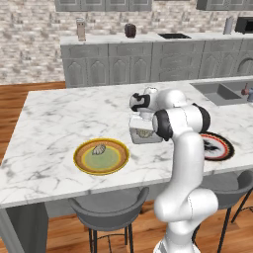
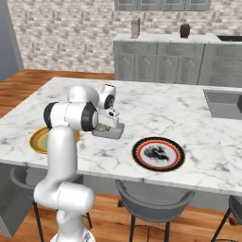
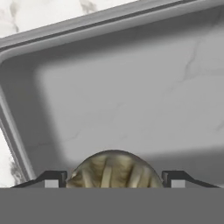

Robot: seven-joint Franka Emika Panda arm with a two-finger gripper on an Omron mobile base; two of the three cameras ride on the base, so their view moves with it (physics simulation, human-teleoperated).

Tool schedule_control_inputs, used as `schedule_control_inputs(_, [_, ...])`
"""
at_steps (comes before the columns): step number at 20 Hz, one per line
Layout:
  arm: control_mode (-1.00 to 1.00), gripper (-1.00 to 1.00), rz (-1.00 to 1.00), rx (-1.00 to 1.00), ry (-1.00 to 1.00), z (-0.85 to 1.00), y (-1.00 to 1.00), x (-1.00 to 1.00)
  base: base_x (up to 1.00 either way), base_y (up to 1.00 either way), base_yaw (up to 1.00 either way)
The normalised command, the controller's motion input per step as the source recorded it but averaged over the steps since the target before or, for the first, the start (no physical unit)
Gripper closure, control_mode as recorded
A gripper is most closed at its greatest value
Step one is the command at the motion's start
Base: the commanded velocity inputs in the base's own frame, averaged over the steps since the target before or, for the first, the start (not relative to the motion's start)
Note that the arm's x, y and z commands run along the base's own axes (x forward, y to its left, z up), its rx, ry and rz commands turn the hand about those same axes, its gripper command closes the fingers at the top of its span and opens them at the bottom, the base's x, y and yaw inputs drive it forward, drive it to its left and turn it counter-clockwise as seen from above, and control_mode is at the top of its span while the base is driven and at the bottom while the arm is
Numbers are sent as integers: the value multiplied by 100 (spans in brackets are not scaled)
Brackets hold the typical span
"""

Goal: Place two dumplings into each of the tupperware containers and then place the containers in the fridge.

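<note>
A grey translucent tupperware container (image 1: 134, 136) (image 2: 116, 131) stands on the marble island just right of the yellow-orange plate. My gripper (image 1: 142, 127) (image 2: 109, 121) (image 3: 113, 178) reaches down into this container (image 3: 131, 87), shut on a pale crimped dumpling (image 3: 113, 168) held low over the tray's floor. Through the tray wall that dumpling (image 1: 144, 133) (image 2: 102, 127) shows as a beige lump. Another dumpling (image 1: 99, 149) lies on the yellow-orange plate. The second container and the fridge are out of view.
The yellow-orange plate (image 1: 84, 160) (image 2: 35, 142) sits near the island's front edge. A black-and-red rimmed plate (image 1: 225, 148) (image 2: 158, 154) lies to the right. A sink (image 1: 217, 92) (image 2: 227, 104) is set in the far right of the island. Stools stand below the front edge.
</note>
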Motion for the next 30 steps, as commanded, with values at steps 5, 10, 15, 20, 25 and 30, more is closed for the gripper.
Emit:
schedule_control_inputs(5, [-100,100,0,0,-24,0,7,2,0,0,0])
schedule_control_inputs(10, [-100,100,0,0,-20,0,-1,30,0,0,0])
schedule_control_inputs(15, [-100,100,0,0,-17,-3,-13,36,0,0,0])
schedule_control_inputs(20, [-100,100,0,0,-1,-31,-3,11,0,0,0])
schedule_control_inputs(25, [-100,100,0,0,0,-14,0,0,0,0,0])
schedule_control_inputs(30, [-100,100,0,0,0,0,0,0,0,0,0])
